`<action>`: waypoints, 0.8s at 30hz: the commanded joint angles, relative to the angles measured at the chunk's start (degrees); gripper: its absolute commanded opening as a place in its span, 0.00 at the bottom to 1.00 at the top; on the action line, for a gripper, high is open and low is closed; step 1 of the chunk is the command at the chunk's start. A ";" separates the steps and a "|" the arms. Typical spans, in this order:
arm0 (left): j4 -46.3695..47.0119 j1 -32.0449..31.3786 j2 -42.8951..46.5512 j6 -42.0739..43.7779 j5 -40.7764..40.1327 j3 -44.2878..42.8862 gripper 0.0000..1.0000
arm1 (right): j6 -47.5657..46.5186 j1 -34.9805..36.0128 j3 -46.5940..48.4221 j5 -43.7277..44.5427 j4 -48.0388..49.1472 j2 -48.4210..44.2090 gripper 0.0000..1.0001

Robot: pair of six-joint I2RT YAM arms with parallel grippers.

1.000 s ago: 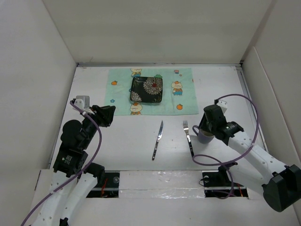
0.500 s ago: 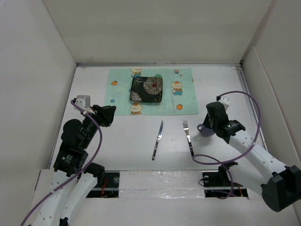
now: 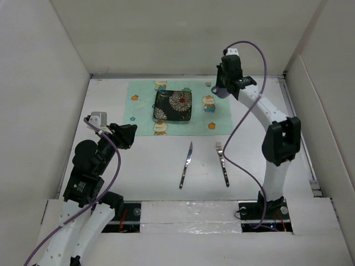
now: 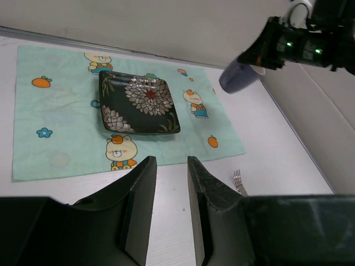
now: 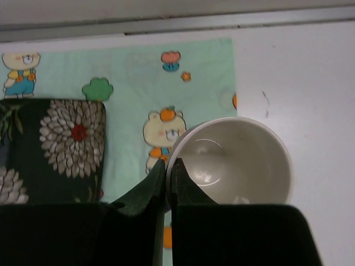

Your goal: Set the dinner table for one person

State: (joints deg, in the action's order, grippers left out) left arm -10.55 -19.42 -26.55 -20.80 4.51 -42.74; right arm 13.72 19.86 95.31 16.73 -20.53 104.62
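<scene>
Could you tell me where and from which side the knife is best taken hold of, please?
Probably the handle, the near end of the knife, from straight above, closing across its narrow width. It lies flat on the table, so no side approach gets under it, and the fork lies well apart.

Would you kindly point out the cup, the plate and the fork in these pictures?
cup (image 5: 238, 166), right wrist view, on its inner wall.
plate (image 3: 173, 105), top view, on its flowered middle.
fork (image 3: 222, 163), top view, on its handle.
</scene>
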 commanded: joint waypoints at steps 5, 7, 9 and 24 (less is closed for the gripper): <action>2.46 0.17 -1.31 0.85 1.28 -0.06 0.26 | -10.46 -2.72 35.70 -2.58 -8.09 22.19 0.00; 2.46 0.17 -1.49 0.93 0.94 -0.32 0.26 | -11.16 -3.24 45.03 -3.45 -10.22 27.97 0.00; 2.11 0.17 -1.84 0.93 0.67 -0.33 0.26 | -11.87 -3.77 48.73 -3.20 -10.93 30.72 0.00; 2.46 0.17 -2.90 1.11 1.11 -0.41 0.26 | -10.91 -5.00 52.78 -6.36 -6.19 40.31 0.00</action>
State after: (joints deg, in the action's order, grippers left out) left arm -10.55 -19.42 -29.19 -20.51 4.60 -42.74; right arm 2.87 14.94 143.65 11.53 -32.80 145.88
